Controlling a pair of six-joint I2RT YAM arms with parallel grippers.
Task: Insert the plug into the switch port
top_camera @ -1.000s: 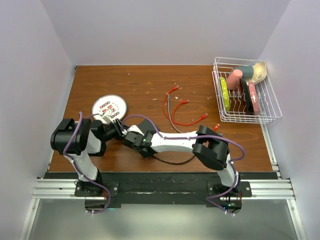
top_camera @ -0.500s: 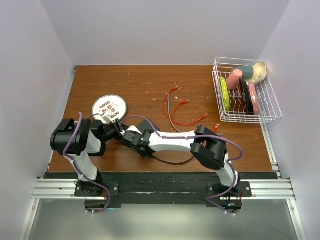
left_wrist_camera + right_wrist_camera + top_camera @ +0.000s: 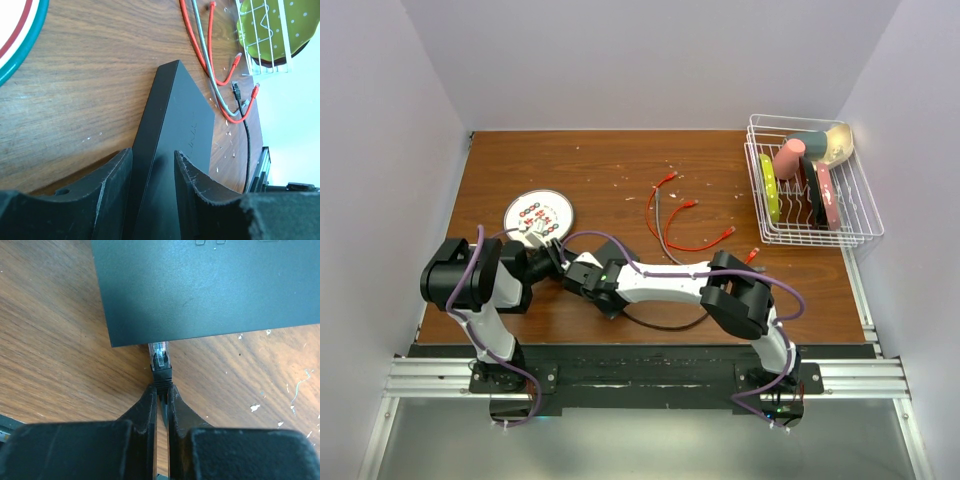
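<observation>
At the edge of the switch (image 3: 210,285) on the counter (image 3: 50,340), my right jaws pinch the plug (image 3: 160,357) by its rear, tip at the port side; left jaws stand part open at the switch. Risk: if plug's off-axis, pushing jams it or skids the box

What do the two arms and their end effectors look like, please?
The left arm and right arm have white links, bulky black joint housings and a purple cable looped outside. The left end effector and right end effector have matte black fingers with scuffed, pale edges.
</observation>
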